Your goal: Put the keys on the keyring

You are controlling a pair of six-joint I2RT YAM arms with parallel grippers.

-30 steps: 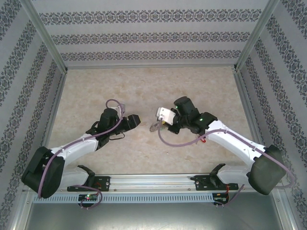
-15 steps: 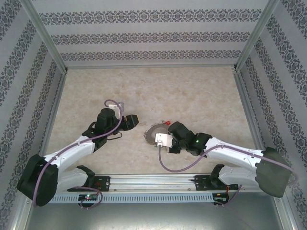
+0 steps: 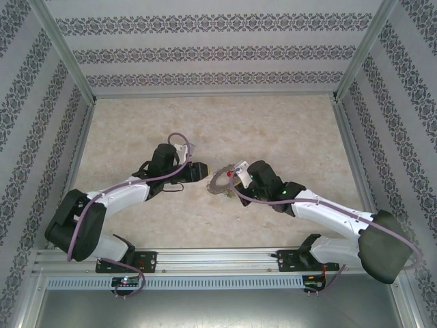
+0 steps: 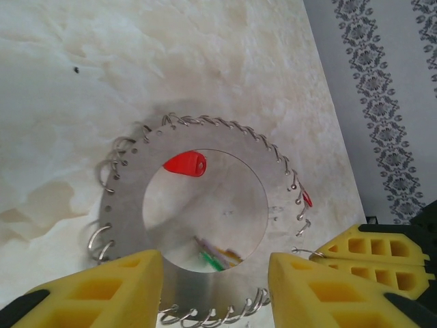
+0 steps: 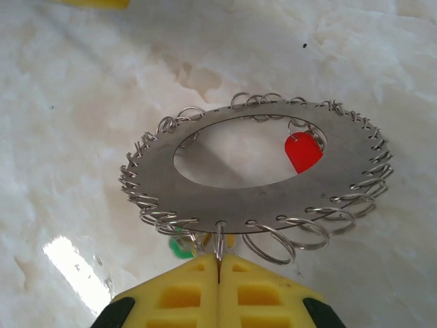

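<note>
From above, I am pinching the keyring with my right gripper, which is biting the keyring's right edge, while my left gripper is hovering just left of the keyring, over the pale table

Through my left wrist camera, the keyring is facing me almost flat-on, and my left gripper is standing with its yellow pads spread apart on either side of the keyring's near rim. I am seeing nothing squeezed between them. A red key is hanging inside the keyring's hole near its top, and green and yellow keys are showing through the bottom of the hole. My right gripper's fingers are sitting at the keyring's lower right edge

Through my right wrist camera, my right gripper is pressing its jaws together on the keyring's near rim, among the silvery links. The keyring is tilting up, clear of the table, with the red key dangling at the right of its hole
</note>
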